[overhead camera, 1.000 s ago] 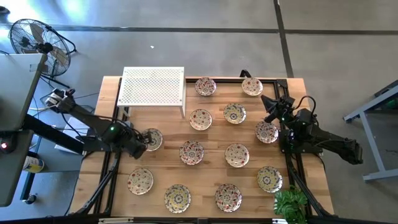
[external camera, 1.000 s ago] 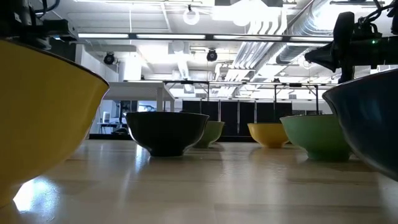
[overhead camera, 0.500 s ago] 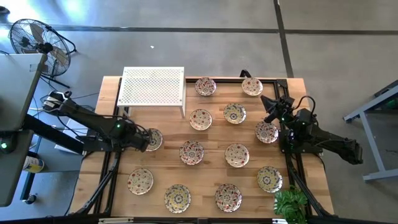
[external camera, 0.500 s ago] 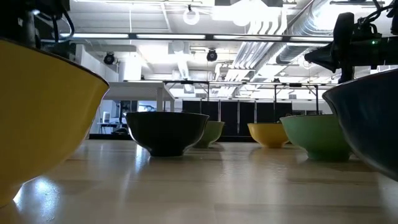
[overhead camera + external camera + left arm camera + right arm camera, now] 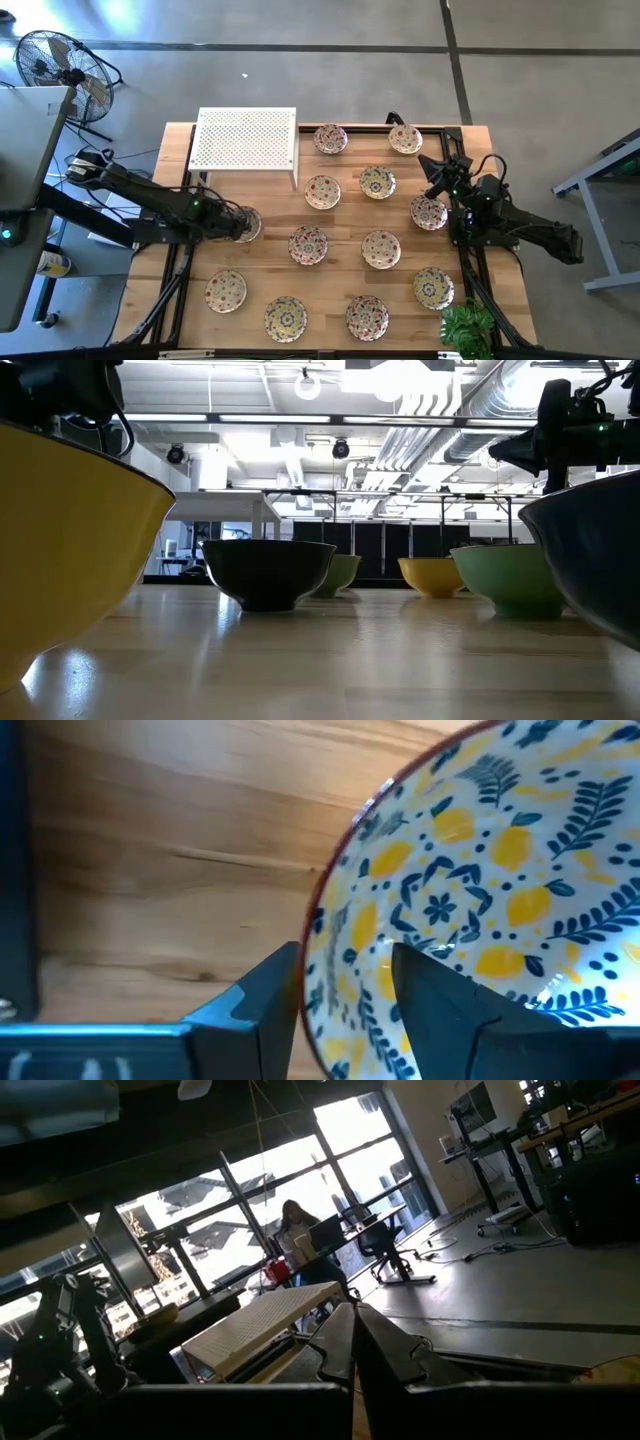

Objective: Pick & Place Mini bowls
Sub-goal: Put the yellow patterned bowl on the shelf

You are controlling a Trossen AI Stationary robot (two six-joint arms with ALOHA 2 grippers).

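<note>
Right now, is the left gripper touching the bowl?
Cannot tell. In the left wrist view, the left gripper straddles the bowl's rim, jaws open; no plain contact or gap.

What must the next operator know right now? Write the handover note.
Left gripper: open, fingers straddling the rim of the left-side mini bowl, one inside, one outside; not gripped yet.
Right gripper: shut, holding nothing, parked at the table's right edge.
Bowls: all twelve sit on the wooden table; none on the white perforated rack.
Done: left arm lined up on its bowl.
Left: close, lift, place it; destination not evident.
</note>
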